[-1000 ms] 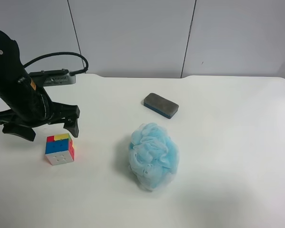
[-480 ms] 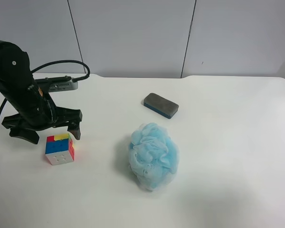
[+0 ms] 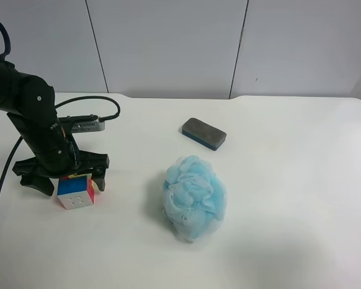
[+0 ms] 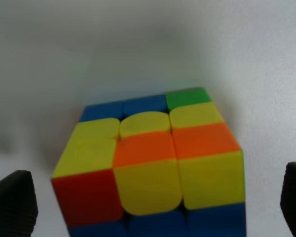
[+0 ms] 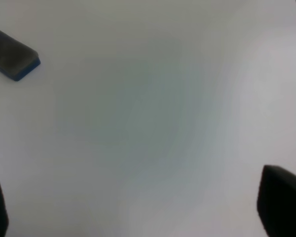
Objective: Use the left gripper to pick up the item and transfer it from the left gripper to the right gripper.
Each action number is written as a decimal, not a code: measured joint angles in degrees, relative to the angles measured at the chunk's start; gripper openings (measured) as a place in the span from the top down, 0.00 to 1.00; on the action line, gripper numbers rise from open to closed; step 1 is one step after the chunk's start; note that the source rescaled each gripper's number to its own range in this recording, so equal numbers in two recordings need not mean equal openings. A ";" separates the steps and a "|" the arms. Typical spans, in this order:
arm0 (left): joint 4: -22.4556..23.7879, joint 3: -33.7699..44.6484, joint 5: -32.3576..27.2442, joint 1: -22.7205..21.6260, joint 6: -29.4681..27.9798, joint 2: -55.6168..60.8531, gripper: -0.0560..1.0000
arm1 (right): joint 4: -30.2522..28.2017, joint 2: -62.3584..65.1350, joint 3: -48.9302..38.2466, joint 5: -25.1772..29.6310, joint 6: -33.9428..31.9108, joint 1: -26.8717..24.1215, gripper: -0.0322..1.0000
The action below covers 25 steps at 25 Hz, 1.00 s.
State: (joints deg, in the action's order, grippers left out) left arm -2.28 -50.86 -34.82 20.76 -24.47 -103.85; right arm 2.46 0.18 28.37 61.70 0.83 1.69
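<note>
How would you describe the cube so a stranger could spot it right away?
On the white table, look at the exterior high view's left, beneath the left arm's open pincer. The cube sits there: small and multicoloured, unlike the pale blue puff and grey eraser.

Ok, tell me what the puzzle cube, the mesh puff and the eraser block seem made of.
Puzzle cube: likely hard plastic; smooth solid-colour tiles with rounded edges.
Mesh puff: probably soft synthetic netting, gathered in translucent pale blue ruffles.
Eraser block: seemingly a grey felt top, matt, on a blue base; base material unclear.
</note>
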 joint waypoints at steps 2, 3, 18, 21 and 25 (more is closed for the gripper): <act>0.00 0.00 0.05 0.00 0.00 -0.20 0.01 | 0.00 0.00 0.00 0.00 0.00 0.00 0.00; 0.00 0.00 0.05 0.00 0.00 -0.20 0.06 | 0.00 0.00 0.00 0.00 0.00 0.00 0.00; 0.00 0.00 0.47 0.00 0.00 -0.20 0.95 | 0.00 0.00 0.00 0.00 0.00 0.00 0.00; 0.00 0.00 0.47 0.00 0.00 -0.15 0.95 | 0.00 0.00 0.00 0.00 0.00 0.00 0.00; -0.06 0.00 0.47 0.00 0.83 2.55 0.95 | 0.00 0.00 0.00 0.00 0.00 0.00 0.00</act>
State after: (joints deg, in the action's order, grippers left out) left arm -2.34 -50.86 -34.35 20.76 -23.64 -101.30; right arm 2.46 0.18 28.37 61.70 0.83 1.69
